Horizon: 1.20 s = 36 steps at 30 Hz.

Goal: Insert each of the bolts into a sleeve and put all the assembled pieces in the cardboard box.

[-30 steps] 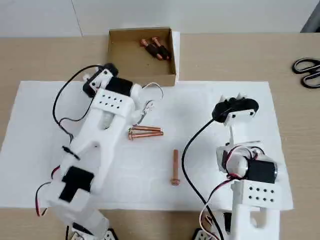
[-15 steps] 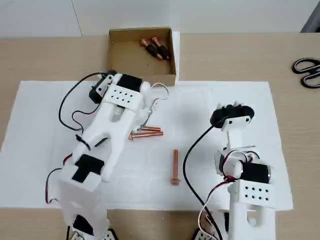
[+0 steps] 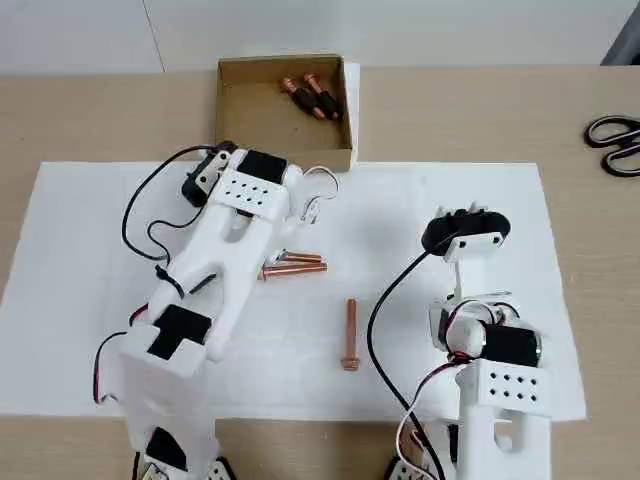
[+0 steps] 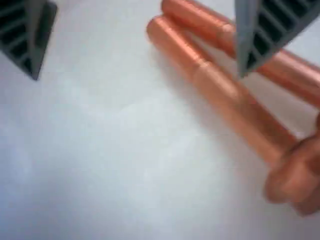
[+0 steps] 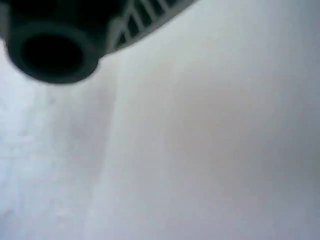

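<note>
Two copper bolts (image 3: 294,264) lie side by side on the white paper, and a third bolt (image 3: 350,334) lies alone nearer the front. My left arm (image 3: 245,195) hangs over the pair. In the left wrist view my left gripper (image 4: 139,74) is open just above the paper. One finger (image 4: 262,35) is over the two bolts (image 4: 220,95) and the other finger (image 4: 30,40) is off to the side. My right arm (image 3: 465,228) stands to the right of the bolts. Its gripper is shut on a black sleeve (image 5: 52,52), held low over bare paper.
The cardboard box (image 3: 240,115) sits at the back beyond the paper and holds two assembled pieces (image 3: 310,96). Scissors (image 3: 615,143) lie at the far right edge of the table. The white paper sheet (image 3: 90,260) covers the working area.
My left arm has swung right and come down over the pair of bolts. The right arm drew back slightly toward the front. The bolts have not moved.
</note>
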{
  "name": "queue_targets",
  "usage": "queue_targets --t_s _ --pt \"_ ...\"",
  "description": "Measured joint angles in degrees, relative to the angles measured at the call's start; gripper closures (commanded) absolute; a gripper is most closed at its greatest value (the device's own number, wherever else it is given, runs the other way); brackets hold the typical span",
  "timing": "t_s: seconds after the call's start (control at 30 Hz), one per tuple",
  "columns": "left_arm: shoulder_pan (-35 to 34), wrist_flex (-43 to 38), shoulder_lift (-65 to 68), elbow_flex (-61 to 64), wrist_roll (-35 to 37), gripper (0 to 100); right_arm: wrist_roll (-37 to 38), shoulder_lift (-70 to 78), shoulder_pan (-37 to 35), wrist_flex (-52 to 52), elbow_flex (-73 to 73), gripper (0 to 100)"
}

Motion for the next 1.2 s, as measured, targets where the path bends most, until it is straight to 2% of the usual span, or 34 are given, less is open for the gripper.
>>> queue_targets --t_s 0.3,0.43,1.13,1.2 --pt "-0.53 -0.53 0.00 0.00 4.31 76 0.00 0.00 -0.09 0.00 0.00 99.5" --pt "-0.53 2.37 0.00 0.00 6.07 76 0.00 0.00 -0.09 0.00 0.00 99.5" --pt "-1.14 1.76 8.88 -1.49 6.42 76 0.00 0.00 -0.09 -0.09 1.76 99.5" --pt "-1.14 1.76 8.88 -1.49 6.42 79 0.00 0.00 -0.09 -0.09 1.76 99.5"
